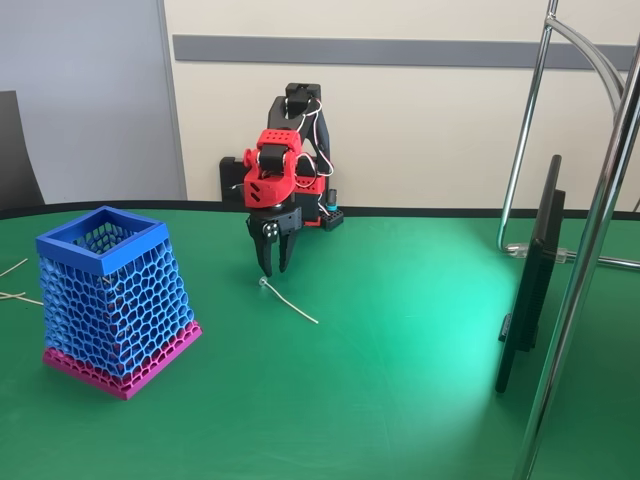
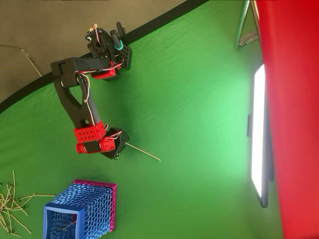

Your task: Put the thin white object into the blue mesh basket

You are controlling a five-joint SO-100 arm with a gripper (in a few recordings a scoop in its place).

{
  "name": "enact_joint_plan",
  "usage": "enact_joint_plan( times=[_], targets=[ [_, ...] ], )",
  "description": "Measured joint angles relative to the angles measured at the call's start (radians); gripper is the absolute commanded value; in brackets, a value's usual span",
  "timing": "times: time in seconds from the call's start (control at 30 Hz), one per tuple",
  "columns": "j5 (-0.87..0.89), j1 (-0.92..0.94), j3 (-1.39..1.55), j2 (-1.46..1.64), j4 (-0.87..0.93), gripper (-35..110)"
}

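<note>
End effector: (image 1: 274,262) black two-finger unit on a red-and-black arm, pointing straight down over the desk; fingers slightly parted, nothing between them, tips just above the cloth in the fixed view.

Thin white object: (image 1: 288,300) lies flat on the green desk (image 1: 400,380), loop end toward the end effector, the strand running near and right from it. In the overhead view (image 2: 143,151) the loop end is tucked at the edge of the end effector (image 2: 115,149).

Blue mesh basket: (image 1: 108,300) stands upright at the left of the fixed view, well apart from the strand, rim open upward, magenta band on the cloth. In the overhead view something thin already seems to lie inside it.

Loose pale strands: (image 2: 10,209) a scatter beyond the basket, away from the work.

Risk, grasp: the strand is very thin and lies flush on the cloth; the fingers could close above it or beside it and come up empty.

Risk, displacement: tips descending onto the loop end could flick or roll the strand aside.

Risk, cloth: pressing too low may snag or pucker the green cover.

Risk, carry: held by one end, the strand would dangle; it may slip out on the way left.

Risk, release: a trailing end could catch the basket rim and fall outside, or nudge the light basket.
</note>
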Motion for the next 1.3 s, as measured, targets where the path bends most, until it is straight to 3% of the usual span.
enact_joint_plan(
  times=[1.3],
  targets=[
    [-0.095, 0.081, 0.026, -0.060, -0.074, 15]
  ],
)
